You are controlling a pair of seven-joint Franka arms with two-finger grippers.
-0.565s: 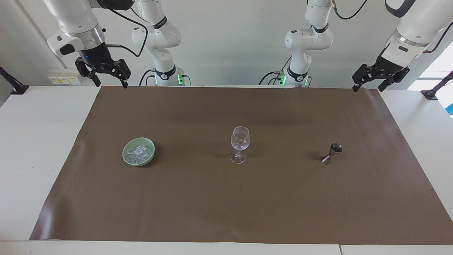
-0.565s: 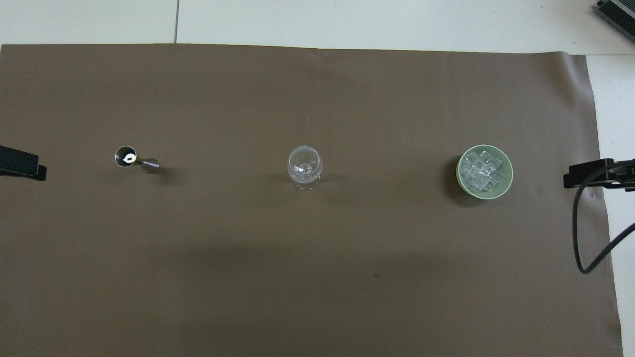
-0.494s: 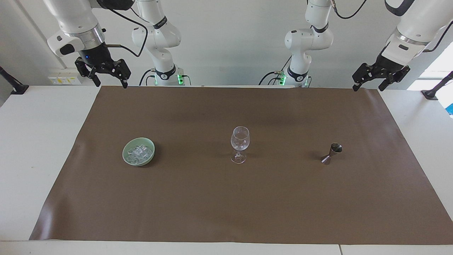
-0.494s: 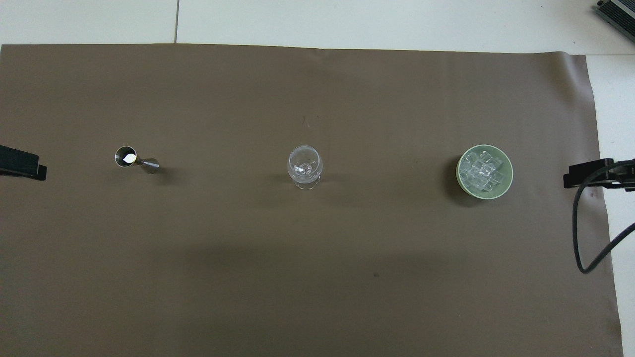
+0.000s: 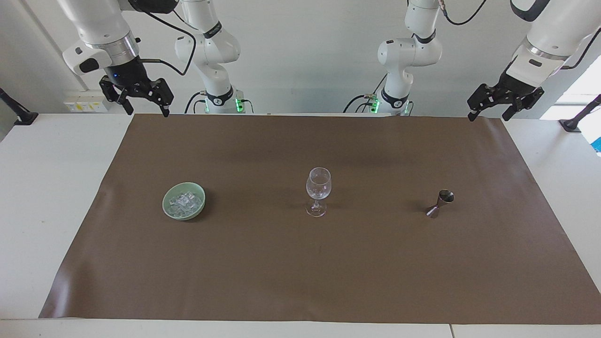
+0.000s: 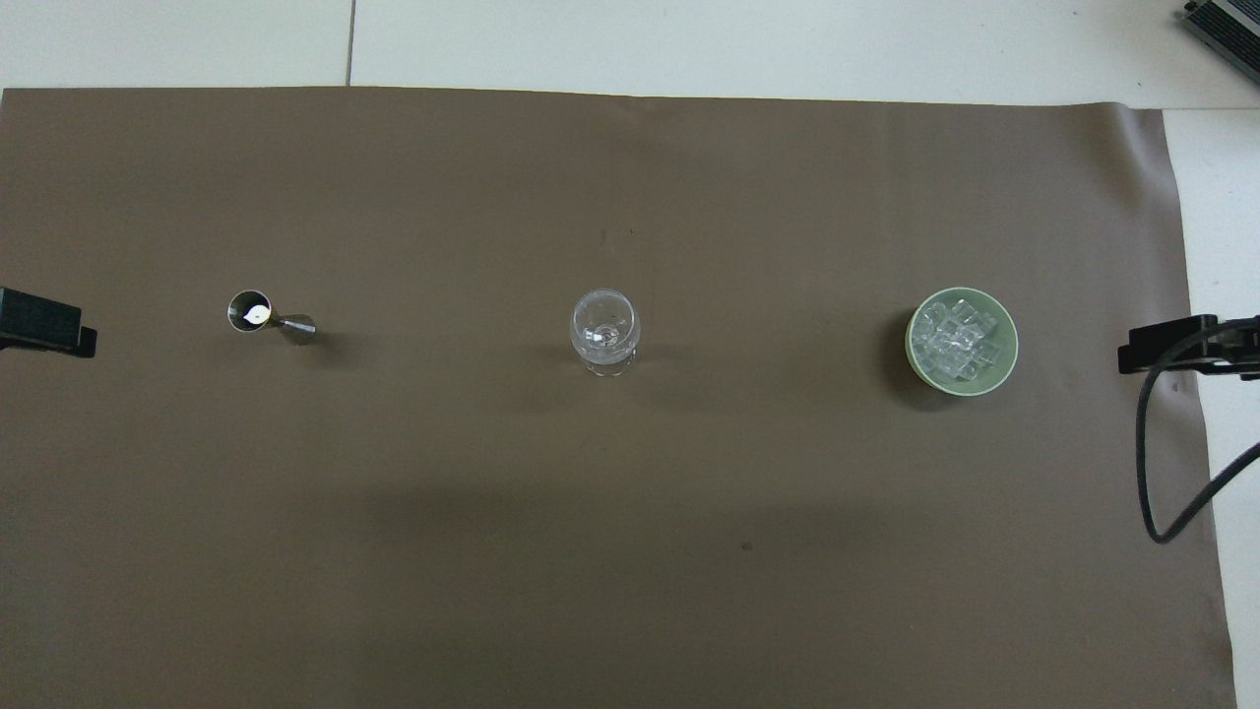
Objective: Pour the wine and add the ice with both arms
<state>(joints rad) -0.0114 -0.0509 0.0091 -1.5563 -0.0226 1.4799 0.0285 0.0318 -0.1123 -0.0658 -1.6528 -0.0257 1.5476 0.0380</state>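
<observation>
An empty clear stemmed wine glass [image 5: 318,190] [image 6: 604,330] stands upright in the middle of the brown mat. Toward the right arm's end sits a pale green bowl [image 5: 184,217] [image 6: 912,347] filled with ice [image 5: 185,203] [image 6: 955,340]. A small metal jigger [image 5: 440,203] [image 6: 271,315] stands toward the left arm's end; whether it holds wine does not show. My right gripper [image 5: 147,112] hangs open over the middle of the mat's edge at the bowl's end. My left gripper [image 5: 488,116] hangs open over the middle of the edge at the jigger's end. Neither holds anything.
The brown mat [image 5: 300,272] covers most of the white table [image 5: 42,197]. A black cable [image 6: 1152,473] loops down from the right wrist at the mat's edge. Both arm bases [image 5: 220,101] stand at the robots' edge of the table.
The left gripper has drifted very slightly. The glass, bowl and jigger have stayed put.
</observation>
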